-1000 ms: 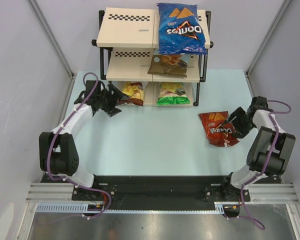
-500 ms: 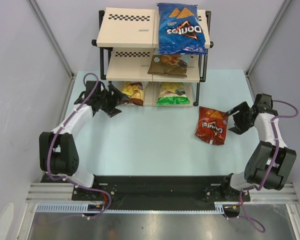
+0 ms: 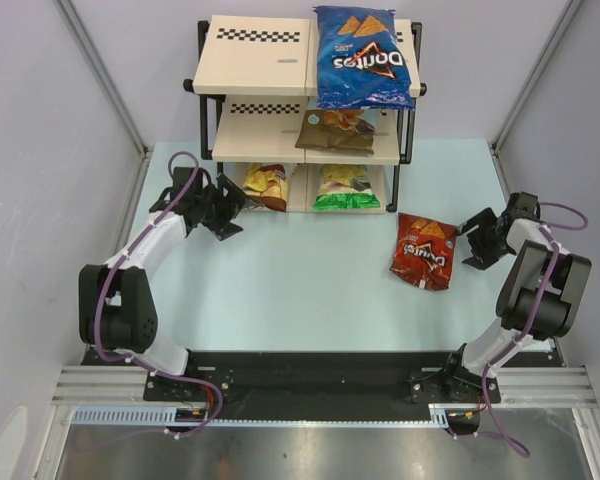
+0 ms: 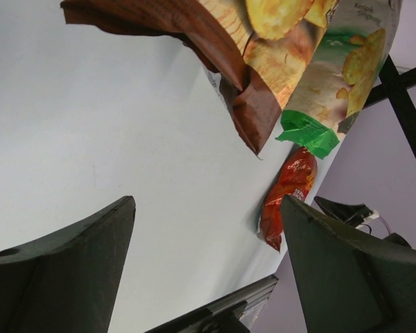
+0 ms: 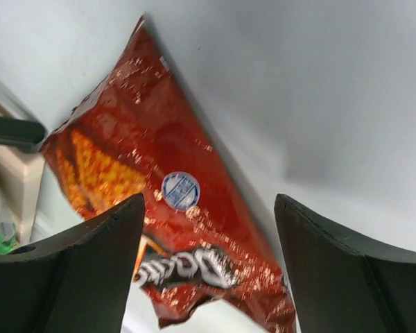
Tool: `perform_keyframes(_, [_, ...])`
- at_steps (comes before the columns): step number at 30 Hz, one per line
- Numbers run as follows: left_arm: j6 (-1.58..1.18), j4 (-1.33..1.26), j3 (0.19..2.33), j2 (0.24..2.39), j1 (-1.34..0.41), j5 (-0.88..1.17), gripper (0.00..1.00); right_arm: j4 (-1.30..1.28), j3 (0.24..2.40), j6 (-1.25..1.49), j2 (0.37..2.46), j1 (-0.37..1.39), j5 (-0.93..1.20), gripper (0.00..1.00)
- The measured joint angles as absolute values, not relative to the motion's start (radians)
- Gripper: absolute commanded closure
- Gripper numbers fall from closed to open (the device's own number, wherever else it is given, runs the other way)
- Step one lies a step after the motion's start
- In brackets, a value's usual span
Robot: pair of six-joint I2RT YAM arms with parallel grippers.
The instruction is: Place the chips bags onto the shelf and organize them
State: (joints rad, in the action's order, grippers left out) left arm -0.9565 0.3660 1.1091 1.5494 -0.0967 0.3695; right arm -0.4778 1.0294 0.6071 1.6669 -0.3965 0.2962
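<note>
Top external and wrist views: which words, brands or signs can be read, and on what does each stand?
"Doritos": large blue bag on top of the shelf.
"Doritos": red bag lying on the table.
The round blue sticker on the red bag: too blurred.
Print on the green-white bag, the brown-red bag, the pale bag: too small.
The checkered strips on the shelf: no words.

Blue Doritos bag [image 3: 365, 57] atop shelf [image 3: 252, 62], red Doritos bag [image 3: 425, 252] flat nearby
</note>
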Motion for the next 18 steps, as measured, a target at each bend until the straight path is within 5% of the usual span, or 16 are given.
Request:
perform_keyframes(15, [-0.924, 0.391, 1.088, 1.517, -0.097, 0.353, 0.10, -0.368, 1.059, 0.556, 1.817, -0.361, 0.514, 0.25])
perform_keyframes(18, [-0.915, 0.400, 1.088, 1.517, -0.097, 0.353, 0.10, -0.369, 1.059, 0.548, 1.826, -0.336, 0.551, 0.40])
